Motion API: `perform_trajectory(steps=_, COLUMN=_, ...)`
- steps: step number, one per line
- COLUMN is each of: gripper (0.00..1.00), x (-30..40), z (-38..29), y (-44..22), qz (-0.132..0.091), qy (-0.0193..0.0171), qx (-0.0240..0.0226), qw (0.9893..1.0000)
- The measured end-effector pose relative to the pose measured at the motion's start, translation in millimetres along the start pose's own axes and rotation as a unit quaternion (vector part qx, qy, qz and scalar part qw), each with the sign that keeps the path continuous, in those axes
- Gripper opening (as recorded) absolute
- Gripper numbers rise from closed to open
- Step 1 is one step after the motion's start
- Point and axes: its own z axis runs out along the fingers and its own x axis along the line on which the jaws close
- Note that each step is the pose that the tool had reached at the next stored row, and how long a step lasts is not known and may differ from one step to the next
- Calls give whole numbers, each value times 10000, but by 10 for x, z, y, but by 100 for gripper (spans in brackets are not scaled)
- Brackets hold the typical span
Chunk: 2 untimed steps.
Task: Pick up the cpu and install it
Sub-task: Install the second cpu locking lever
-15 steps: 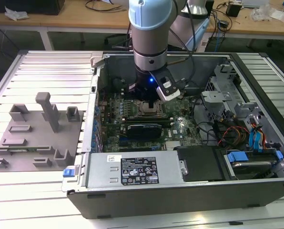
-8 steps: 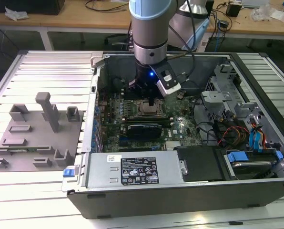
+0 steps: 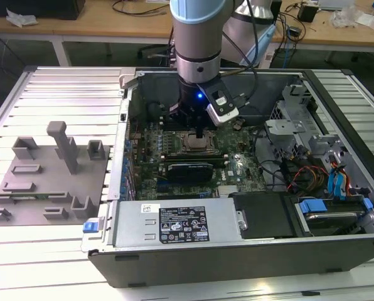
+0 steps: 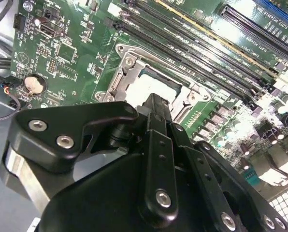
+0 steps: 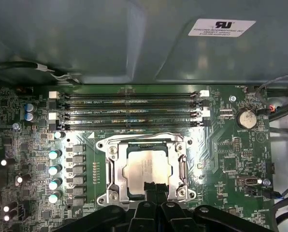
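Inside the open computer case, the arm stands straight down over the motherboard, and the gripper hangs just above the socket frame. The cpu lies flat inside this frame; its silvery top shows in both wrist views. In the first wrist view the black fingertips cover the near edge of the chip, so this edge is hidden. They stand close together there, a narrow pincer, and do not pinch the chip, but I cannot tell if they touch it or stay a little above it. In the second wrist view the gripper body covers most of the picture and hides the near half of the frame, and one finger points down at the chip. In the exterior view the chip is small and only slightly hidden behind the gripper, so its seating is hard to judge. The memory slots run beside the frame. At the exterior view's left, right beside the case, grey fixture blocks stand on the ribbed table.
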Motion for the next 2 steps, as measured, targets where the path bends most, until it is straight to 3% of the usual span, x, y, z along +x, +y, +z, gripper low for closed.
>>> perform_trajectory(steps=2, gripper=11, x=0, z=0, y=0, qz=0, qy=0, qx=0, qw=10000)
